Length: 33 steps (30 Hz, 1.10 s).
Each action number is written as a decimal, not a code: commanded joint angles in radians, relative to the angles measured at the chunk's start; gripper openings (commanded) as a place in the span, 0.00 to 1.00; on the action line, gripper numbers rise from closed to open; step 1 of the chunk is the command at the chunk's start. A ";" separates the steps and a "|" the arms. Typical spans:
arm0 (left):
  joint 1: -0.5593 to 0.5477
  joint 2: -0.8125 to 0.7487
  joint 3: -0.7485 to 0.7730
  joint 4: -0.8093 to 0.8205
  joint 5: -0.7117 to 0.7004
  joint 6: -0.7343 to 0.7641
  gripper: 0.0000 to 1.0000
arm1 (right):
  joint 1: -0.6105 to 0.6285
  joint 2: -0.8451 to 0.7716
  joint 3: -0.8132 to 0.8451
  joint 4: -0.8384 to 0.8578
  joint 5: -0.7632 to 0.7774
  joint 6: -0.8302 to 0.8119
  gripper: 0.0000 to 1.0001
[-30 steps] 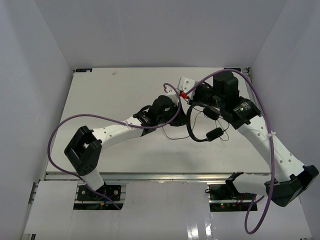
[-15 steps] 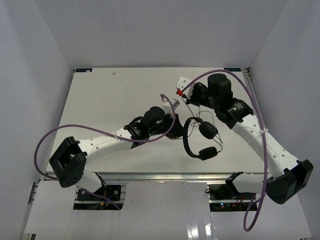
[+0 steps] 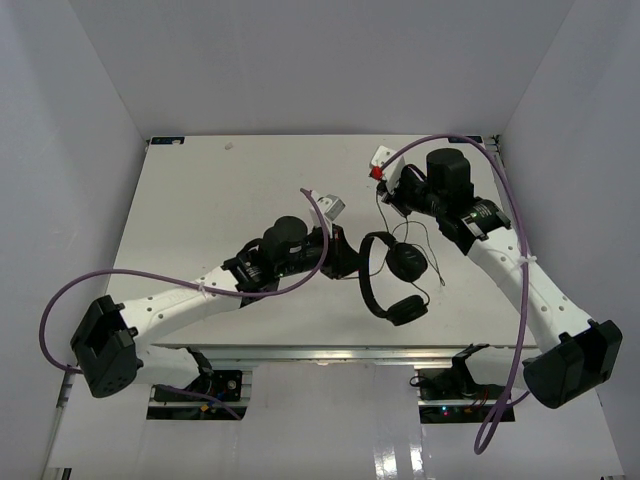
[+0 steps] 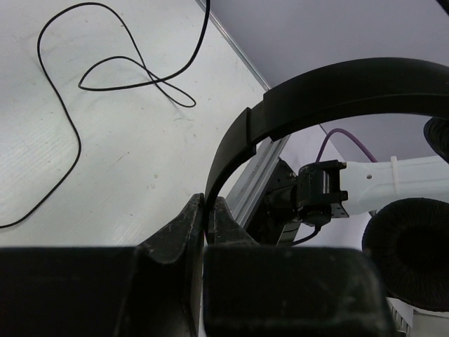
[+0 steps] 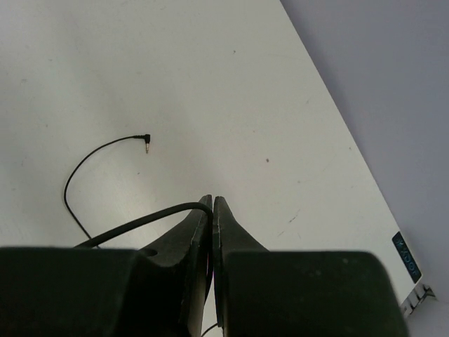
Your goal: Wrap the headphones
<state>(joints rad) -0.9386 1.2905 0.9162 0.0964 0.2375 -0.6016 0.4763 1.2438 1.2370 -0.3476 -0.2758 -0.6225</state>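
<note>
The left hand (image 4: 205, 210) is clamping down tight on the headphones (image 3: 385, 285). Its two fingers are pressed together on the thin edge of the headband (image 4: 337, 81), close to the middle of the arc. From that pinch the band is curving up and over, away from the fingertips. One round padded earcup (image 4: 407, 249) is hanging just to the side of the hand, and the other is sitting further out along the band. The set looks small, black and light, and it seems to be lifted clear of the worktop (image 3: 200, 200), though I cannot be sure of that. Holding it by the band is probably meant to steady the frame, so it can act as a spool.

Further off, the right hand (image 5: 212, 200) is also closed, and it is nipping the thin black cord (image 5: 168, 209) between its fingertips. The cord is trailing out slack to one side of those fingers and looping loosely over the worktop. Beyond the fingertips the plug (image 5: 146, 141) is lying free on the white surface, well apart from the hand. Gripping partway along the cord is likely meant to let that hand lead the cord round the band. None of the cord is wound on yet, so I judge the wrapping is only being set up.
</note>
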 commanded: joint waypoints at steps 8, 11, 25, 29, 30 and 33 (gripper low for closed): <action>-0.006 -0.130 0.093 -0.185 -0.112 -0.015 0.00 | -0.090 -0.021 -0.018 0.002 -0.338 0.213 0.08; -0.006 -0.147 0.132 -0.262 -0.148 -0.026 0.00 | -0.099 -0.020 -0.040 0.003 -0.448 0.239 0.08; -0.006 -0.209 0.302 -0.542 -0.350 -0.078 0.00 | -0.120 0.014 -0.136 0.085 -0.716 0.350 0.08; -0.006 -0.204 0.331 -0.572 -0.409 -0.073 0.00 | -0.120 0.006 -0.197 0.150 -0.747 0.382 0.08; -0.006 -0.199 0.337 -0.579 -0.423 -0.071 0.00 | -0.120 0.002 -0.216 0.165 -0.758 0.391 0.08; -0.006 -0.181 0.367 -0.587 -0.447 -0.065 0.00 | -0.120 -0.003 -0.243 0.202 -0.783 0.413 0.09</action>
<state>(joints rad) -0.9401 1.1207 1.2137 -0.4797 -0.1442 -0.6550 0.3599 1.2564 1.0277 -0.2344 -0.9885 -0.2594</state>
